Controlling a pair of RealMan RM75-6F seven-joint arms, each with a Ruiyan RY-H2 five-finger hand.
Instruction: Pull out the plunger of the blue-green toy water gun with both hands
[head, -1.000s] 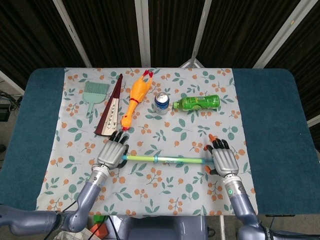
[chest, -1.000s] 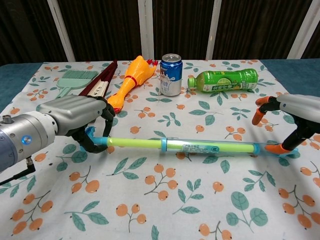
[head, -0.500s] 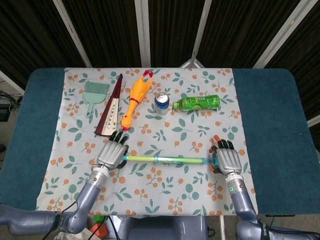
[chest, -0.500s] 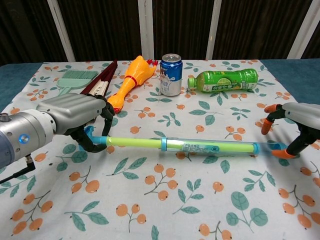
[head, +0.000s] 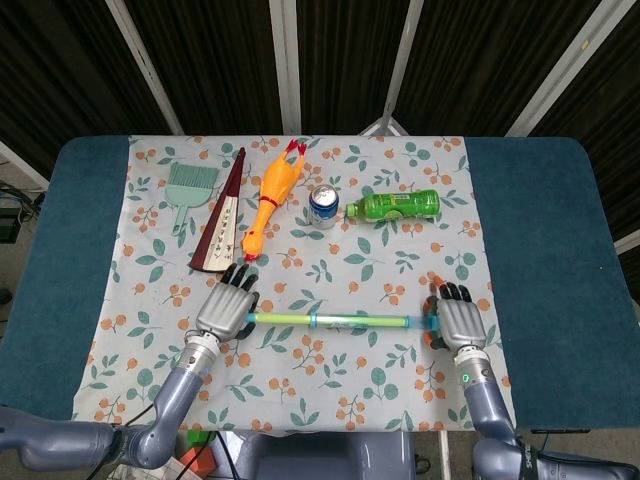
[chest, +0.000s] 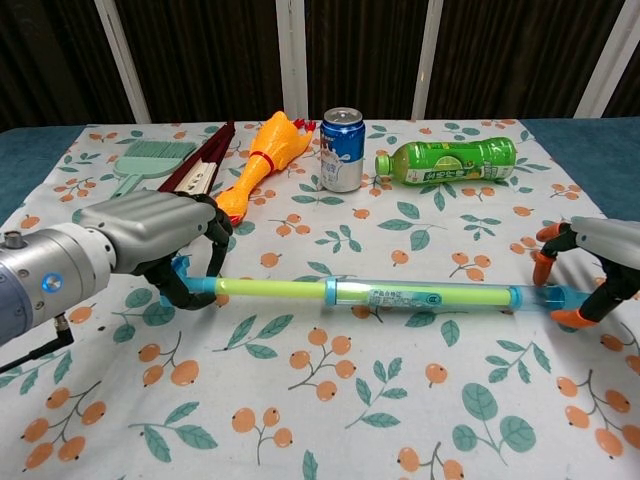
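near the front edge of the desk (head: 545, 260), your toy water gun (chest: 400, 295) lies crosswise on the floral cloth (head: 300, 390), plunger (chest: 270, 289) partly out toward the left edge. your left hand (chest: 150, 245) grips the plunger's end; your right hand (chest: 595, 270) pinches the barrel's tip. toward the back edge lie a rubber chicken (head: 272, 200), bottle (head: 395, 206) and can (head: 323, 205).

Chinese text on the bottle and the water gun's barrel.

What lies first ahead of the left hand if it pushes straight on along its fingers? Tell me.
Likely the rubber chicken, its head end nearest the left hand; the folded fan lies close beside that line, so depth leaves some doubt.
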